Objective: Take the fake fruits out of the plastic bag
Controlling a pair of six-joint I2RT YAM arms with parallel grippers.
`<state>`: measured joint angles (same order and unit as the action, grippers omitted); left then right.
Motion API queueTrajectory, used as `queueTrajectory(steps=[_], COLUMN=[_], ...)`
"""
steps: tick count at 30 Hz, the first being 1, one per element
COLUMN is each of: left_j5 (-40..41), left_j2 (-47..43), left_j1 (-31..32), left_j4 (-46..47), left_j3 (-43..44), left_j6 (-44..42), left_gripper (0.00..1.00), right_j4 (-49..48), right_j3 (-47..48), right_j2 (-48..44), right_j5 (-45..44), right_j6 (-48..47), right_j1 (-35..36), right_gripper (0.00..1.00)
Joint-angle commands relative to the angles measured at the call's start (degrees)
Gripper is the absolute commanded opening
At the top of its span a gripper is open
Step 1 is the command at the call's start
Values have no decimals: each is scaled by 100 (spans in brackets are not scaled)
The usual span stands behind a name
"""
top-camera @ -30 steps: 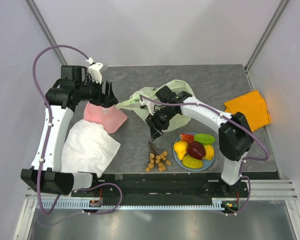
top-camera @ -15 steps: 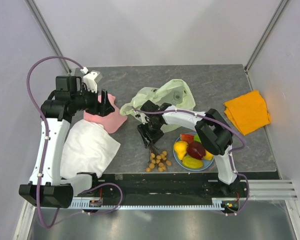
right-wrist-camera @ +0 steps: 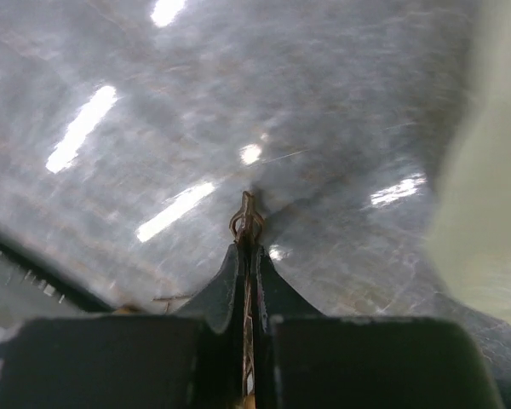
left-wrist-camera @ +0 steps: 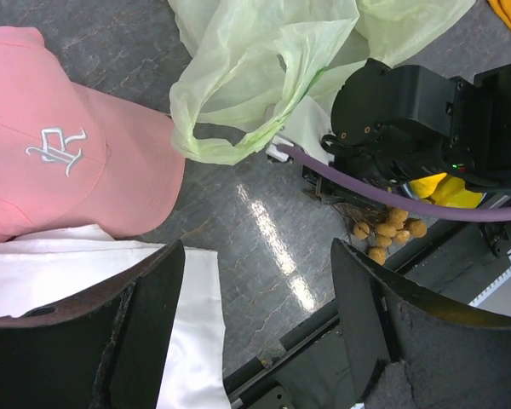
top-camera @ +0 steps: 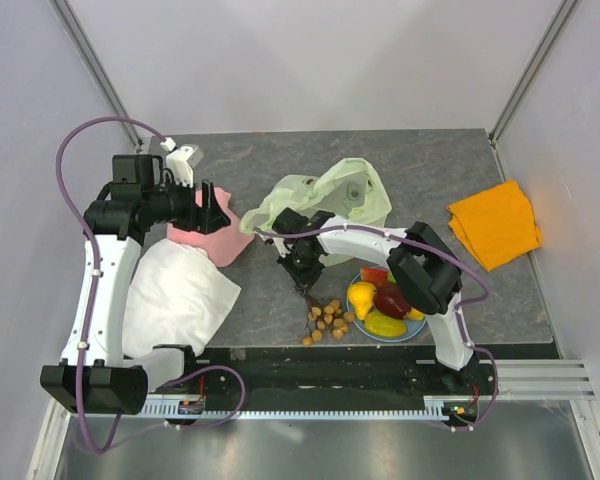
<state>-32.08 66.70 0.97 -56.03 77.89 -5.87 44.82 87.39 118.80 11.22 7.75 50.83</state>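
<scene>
Brown fruit stem point(right-wrist-camera: 247, 217) clamped in right jaws | left jaws apart | bunch point(top-camera: 327, 320) near table point(top-camera: 430, 165) front edge

1. The left arm point(top-camera: 92, 290) rises from its base along the left side, then bends at the elbow so its wrist points right.
2. The left gripper point(left-wrist-camera: 257, 251) hangs with its two dark fingers spread wide apart.
3. The right arm point(top-camera: 370, 232) folds at the elbow and reaches left, wrist tipped downward.
4. The right gripper point(right-wrist-camera: 248, 251) has its fingers pressed together, pinching a thin brown stem point(right-wrist-camera: 247, 211).
</scene>
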Motion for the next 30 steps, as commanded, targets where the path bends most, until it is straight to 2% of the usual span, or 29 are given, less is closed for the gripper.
queueTrajectory(steps=[1, 5, 9, 11, 14, 17, 21, 30], left_j5=[-255, -492, -729, -870, -1011, -1029, -950, -985], left_j2=[194, 563, 853, 950, 1170, 1407, 1706, 1830], left_j1=[-27, -36, -27, -27, -27, -9, -1, 26], left_j4=[198, 215, 207, 180, 93, -92, -417, -338], left_j3=[385, 604, 832, 938, 1246, 1641, 2054, 1783], left_j6=[112, 77, 7, -54, -221, -362, -301, -274], left_gripper=[76, 75, 75, 75, 75, 75, 75, 74], right_j4=[439, 1483, 1881, 2266, 2532, 2558, 2655, 2567], right_j3=[751, 1298, 1034, 1069, 1043, 727, 577, 339], right_j2=[-769, -1253, -2122, -2334, -2800, -3319, -3513, -3233], right_j5=[992, 2783, 3228, 3316, 3273, 2826, 2376, 1735], right_j6=[-905, -1644, -2250, -2838, -3595, -4043, -3931, -3640], right_j1=[-81, -432, -793, -1082, -1512, -1646, -1839, -1954], right_gripper=[0, 0, 0, 0, 0, 0, 0, 1])
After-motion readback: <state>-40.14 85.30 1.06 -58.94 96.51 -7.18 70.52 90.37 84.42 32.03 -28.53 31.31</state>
